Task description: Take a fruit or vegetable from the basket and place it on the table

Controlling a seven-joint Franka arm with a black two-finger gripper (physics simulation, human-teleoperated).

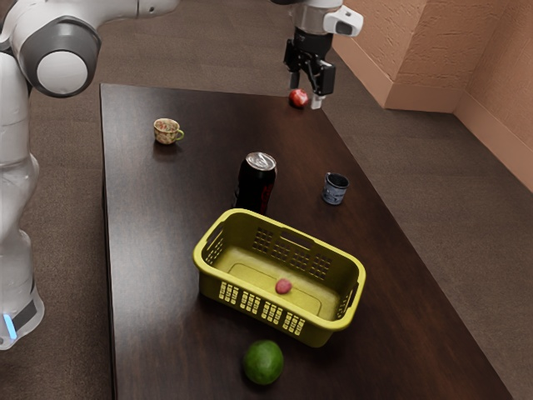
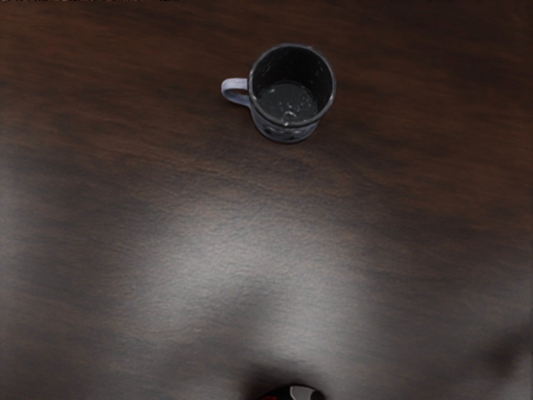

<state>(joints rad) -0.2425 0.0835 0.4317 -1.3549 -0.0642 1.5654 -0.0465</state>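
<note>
And the black gripper hangs high over the far side of the table, two fingers spread apart, nothing clasped between them; that red fruit beside them looks to be lying on the far corner, beyond the hand, not in its grip. Now to the prize: the small pinkish fruit sits alone on the floor of the yellow-green basket, tall slotted walls all round to stop it rolling away! Those walls are presumably why the hand rides high and open: it will have to travel across to the basket, drop in from above and straddle the fruit without clipping the rim. One round green fruit rests out on the wood just beside the basket, no wall to keep it, so a knock could set it rolling. Close behind the basket stands the drinks can, upright on its base, tall and tippy, I'd say, if the arm swings low; the blue mug stands upright near it, and the patterned cup well apart, handle turned to the exterior view's right. Any lettering? The can is black with red and a silvery lid, but no brand can be read, and I make out no label on the basket.
</note>
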